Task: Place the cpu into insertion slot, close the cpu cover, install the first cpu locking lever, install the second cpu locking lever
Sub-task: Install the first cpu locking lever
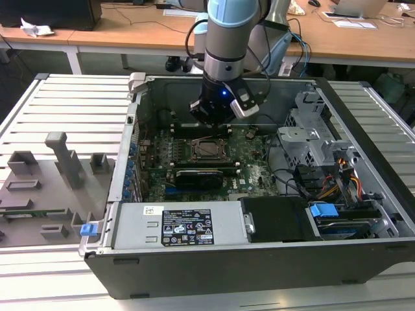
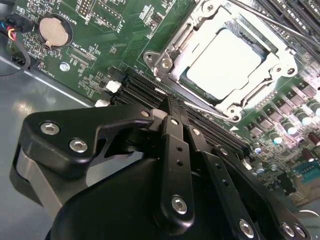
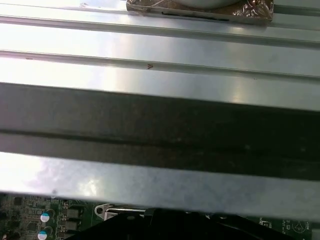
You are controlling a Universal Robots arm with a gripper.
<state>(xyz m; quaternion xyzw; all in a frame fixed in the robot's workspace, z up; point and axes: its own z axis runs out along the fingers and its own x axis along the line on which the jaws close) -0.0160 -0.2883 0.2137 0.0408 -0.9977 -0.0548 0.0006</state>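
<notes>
Over insertion slot [image 2: 227,67] | end effector [image 2: 170,107] clenched, empty | cpu [image 2: 225,62] seated

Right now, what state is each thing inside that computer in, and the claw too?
cpu: seated in the slot, silver top showing.
cover: closed flat around the cpu.
levers: thin rods; the one on the socket's far side standing up at an angle, not latched; whether the other is latched, cannot tell.
claw: hanging just above the board beside the socket, holding nothing.
case: side panel off, board exposed.
</notes>
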